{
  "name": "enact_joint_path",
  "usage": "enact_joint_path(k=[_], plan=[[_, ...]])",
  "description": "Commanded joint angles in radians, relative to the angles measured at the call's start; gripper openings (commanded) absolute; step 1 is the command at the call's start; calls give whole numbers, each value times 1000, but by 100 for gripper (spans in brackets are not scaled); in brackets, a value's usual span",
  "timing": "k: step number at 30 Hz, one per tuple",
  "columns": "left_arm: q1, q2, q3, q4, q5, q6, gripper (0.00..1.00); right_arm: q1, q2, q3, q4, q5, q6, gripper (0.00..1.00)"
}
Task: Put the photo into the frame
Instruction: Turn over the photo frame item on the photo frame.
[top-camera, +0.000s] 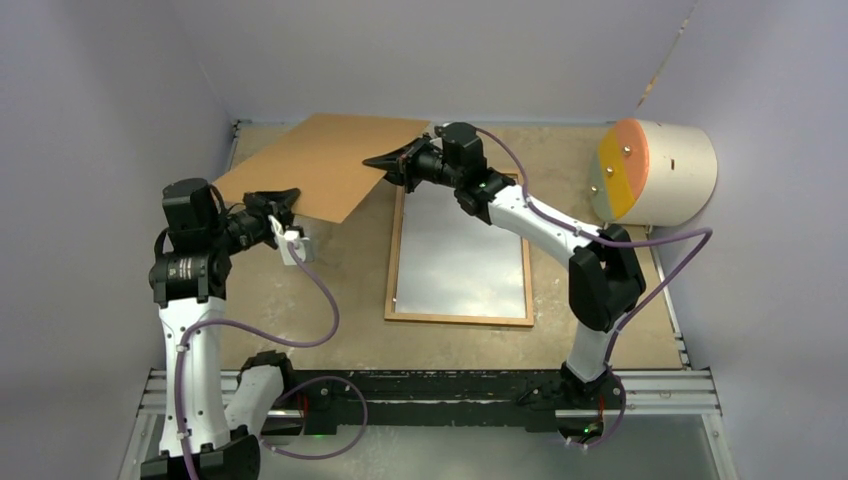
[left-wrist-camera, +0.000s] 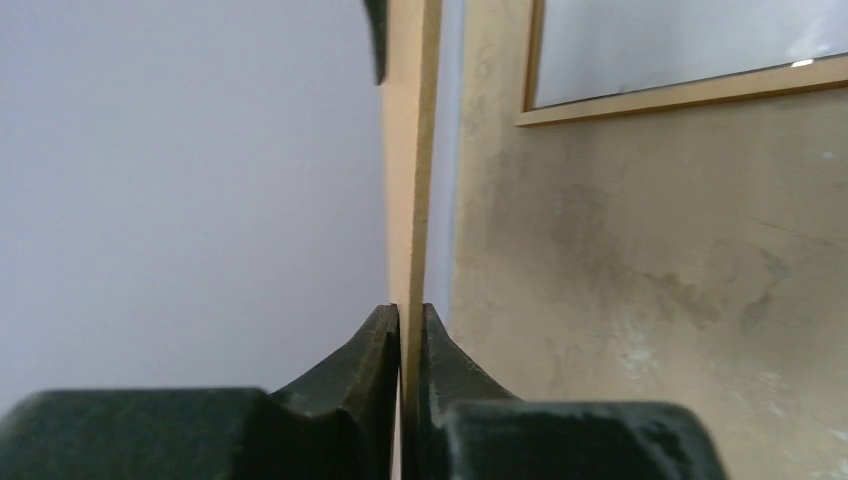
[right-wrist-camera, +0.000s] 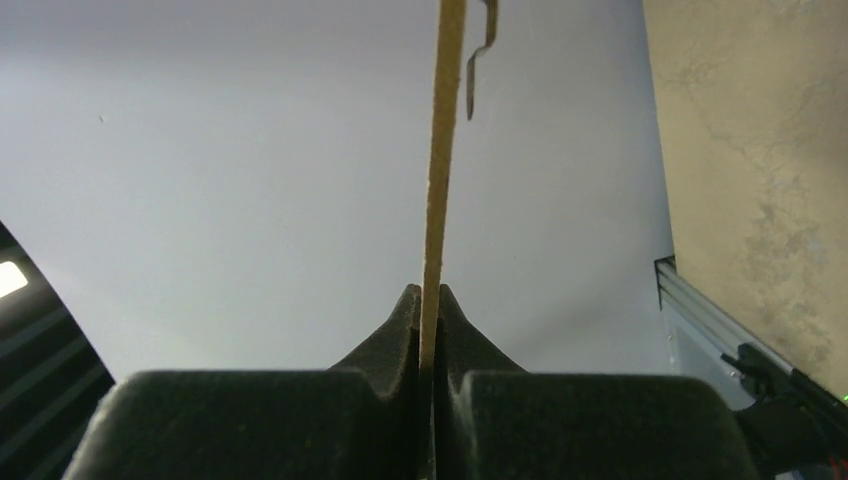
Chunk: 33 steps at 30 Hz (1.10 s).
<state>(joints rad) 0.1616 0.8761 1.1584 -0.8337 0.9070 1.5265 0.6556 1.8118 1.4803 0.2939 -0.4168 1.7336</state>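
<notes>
From above, I see both arms reaching far left, holding the board (top-camera: 320, 160) above the table (top-camera: 350, 320). The left gripper (top-camera: 285, 195) is at its near edge and the right gripper (top-camera: 385, 160) at its right edge. The frame (top-camera: 393, 260) lies flat mid-table with a pale sheet (top-camera: 460, 260) inside; I cannot tell whether that is the photo.

My left wrist view shows the left gripper (left-wrist-camera: 410, 320) clamped on the board's (left-wrist-camera: 410, 200) edge, with the frame's (left-wrist-camera: 680, 95) corner at far right.

My right wrist view shows the right gripper (right-wrist-camera: 428, 300) pinched on the board (right-wrist-camera: 440, 150), which is seen edge-on.

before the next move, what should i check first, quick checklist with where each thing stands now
1. Left gripper clamped on the backing board: ok, a finger sits on each face of its edge.
2. Right gripper clamped on the backing board: ok, same pinch on the edge.
3. Backing board held off the frame, to its left: ok.
4. Frame lying flat on the table, opening uncovered: ok.
5. Photo in the frame: cannot tell, a pale sheet fills the opening but shows no print.
</notes>
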Motion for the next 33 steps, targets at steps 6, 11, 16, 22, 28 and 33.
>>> enact_joint_path(k=[6,11,16,22,28,33], plan=[[1,-31,-40,336,-16,-238,0,3,-50,-26,113,-162,-40,48],[1,-7,-16,322,6,-239,0,-54,-92,58,-172,-261,-526,91],[1,95,94,133,71,-149,0,-84,-165,232,-545,-223,-1206,99],[1,119,154,-1,142,-21,0,-83,-313,72,-532,-154,-1867,98],[1,174,240,-212,185,92,0,-82,-355,1,-522,-306,-2170,99],[0,182,248,-276,198,144,0,-73,-309,46,-550,-368,-2253,99]])
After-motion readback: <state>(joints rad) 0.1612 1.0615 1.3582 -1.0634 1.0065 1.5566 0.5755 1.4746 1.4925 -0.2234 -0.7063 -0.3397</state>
